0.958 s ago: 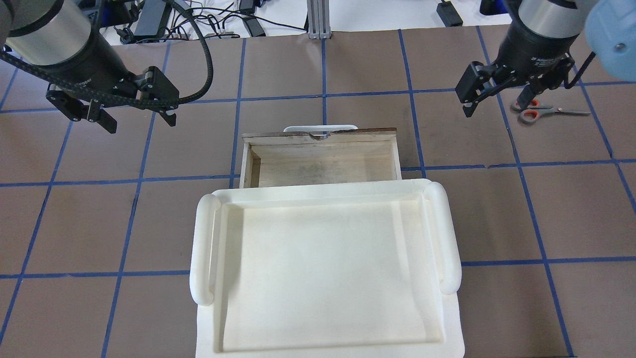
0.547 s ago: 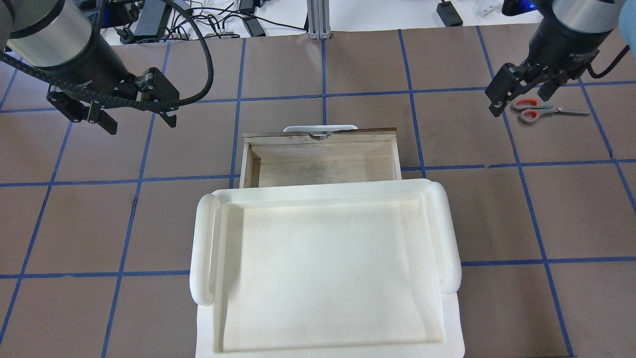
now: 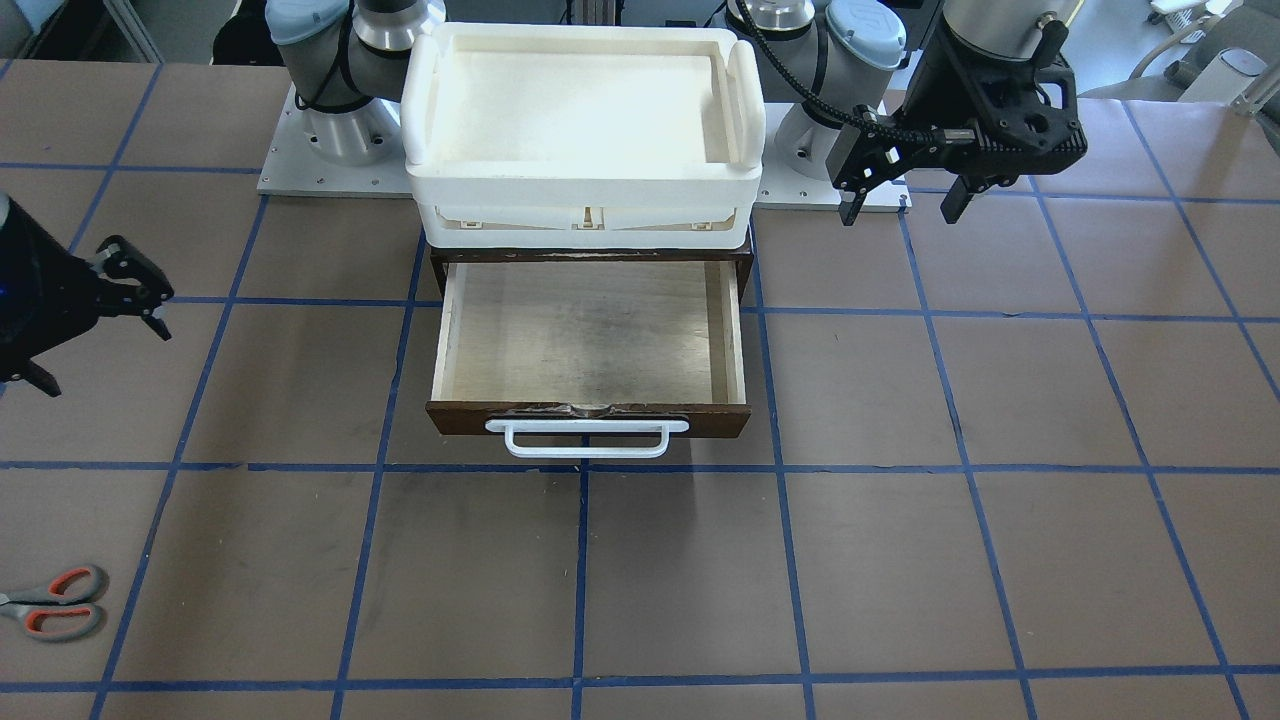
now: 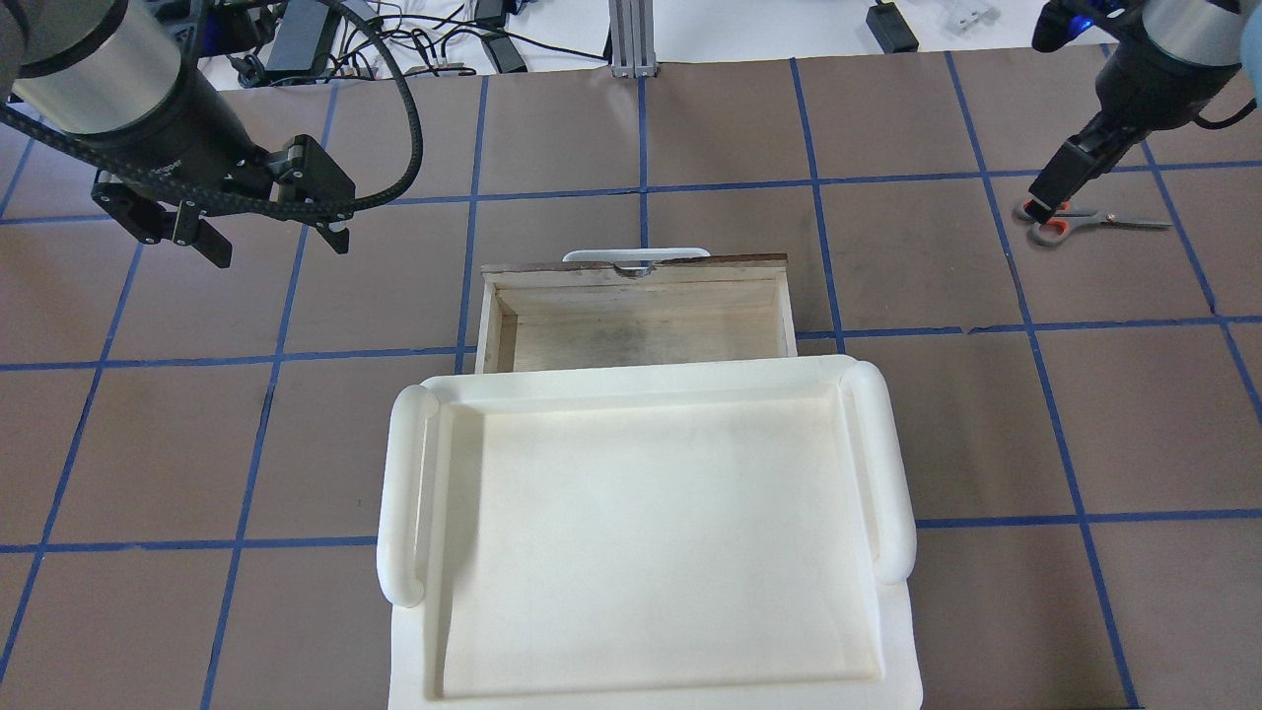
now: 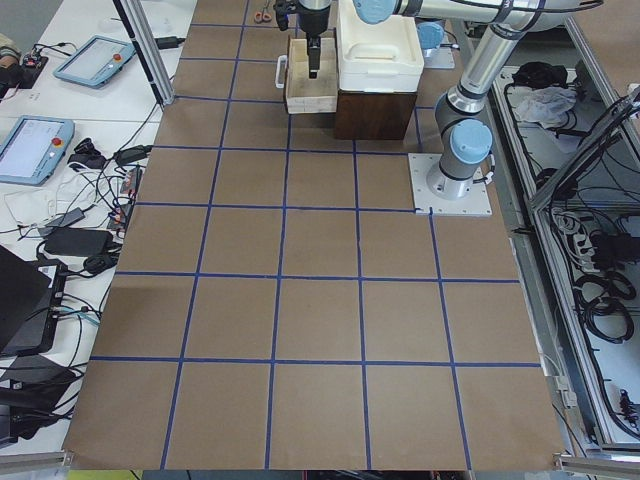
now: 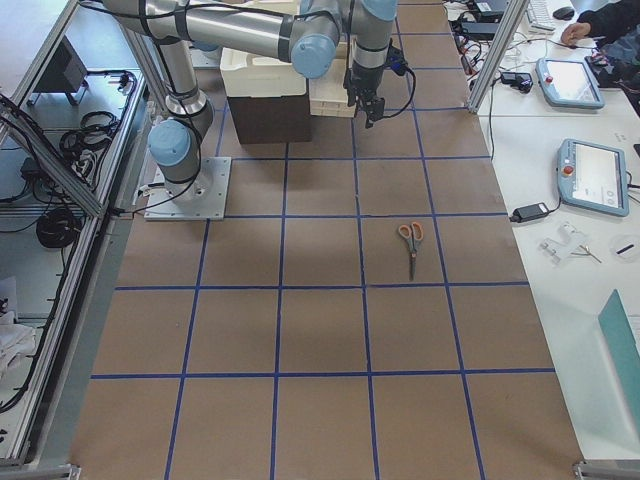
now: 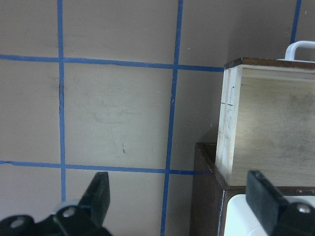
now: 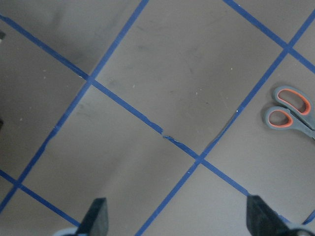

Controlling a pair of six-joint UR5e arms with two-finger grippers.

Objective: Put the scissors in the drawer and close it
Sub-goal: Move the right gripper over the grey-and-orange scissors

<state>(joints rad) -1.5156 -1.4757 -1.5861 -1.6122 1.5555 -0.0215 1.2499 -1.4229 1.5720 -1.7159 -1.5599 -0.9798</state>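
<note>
Right wrist-mounted view: right gripper (image 8: 177, 206) is spread open, empty. Grey-handled, orange-lined steel scissors (image 8: 290, 110) lie flat on brown worktop (image 8: 172, 59), ahead-right of it. Step in hand: probably approach. Next move: centre over scissors, descend, clamp.

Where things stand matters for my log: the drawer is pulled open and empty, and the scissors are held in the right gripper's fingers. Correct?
No. The drawer is pulled open and empty, but the scissors lie on the table, clear of the right gripper's open fingers, as the right wrist view shows.
</note>
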